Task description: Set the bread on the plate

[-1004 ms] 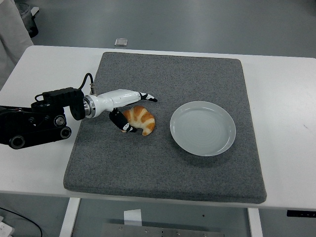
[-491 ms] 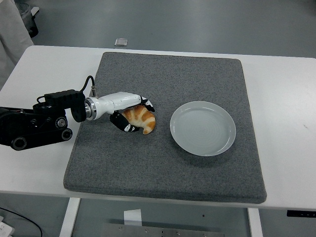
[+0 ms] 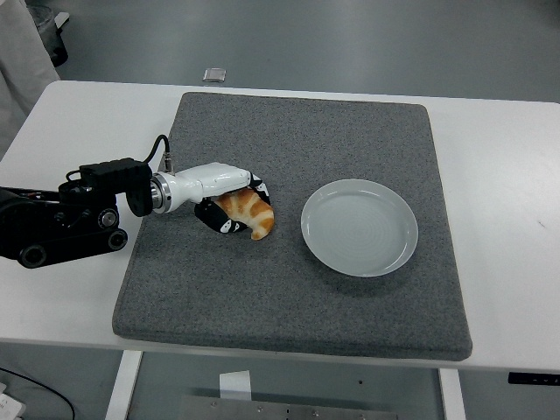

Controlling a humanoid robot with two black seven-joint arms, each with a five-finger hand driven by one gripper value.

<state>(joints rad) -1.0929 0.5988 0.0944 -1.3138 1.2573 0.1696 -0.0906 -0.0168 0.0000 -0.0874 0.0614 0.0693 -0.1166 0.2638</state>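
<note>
the white table (image 3: 507, 289) runs across the near side, and a big grey felt mat (image 3: 289, 297) covers most of its middle, its front edge close to the table's near edge. on the mat, toward its left side and about halfway back, lies the bread (image 3: 251, 213): a small croissant, curved like a crescent, golden orange with paler cream stripes across its ridges and a browner tip pointing down toward the near edge. the left hand (image 3: 229, 198) is wrapped around it from the left, its fingers (image 3: 260, 186) bent over the top and far side of the roll and the thumb tucked under its near left side, so the croissant is pinched between them. the hand is white with black tips, joined to a black arm (image 3: 66, 220) that comes in over the table's left edge. the bread looks to be down on the mat; whether it is slightly lifted cannot be told. to the right of it, apart from it, sits a pale round plate (image 3: 360, 227), nearer the mat's right edge. beyond the table's far edge, a small square thing (image 3: 214, 74) lies on the grey floor (image 3: 367, 44).
</note>
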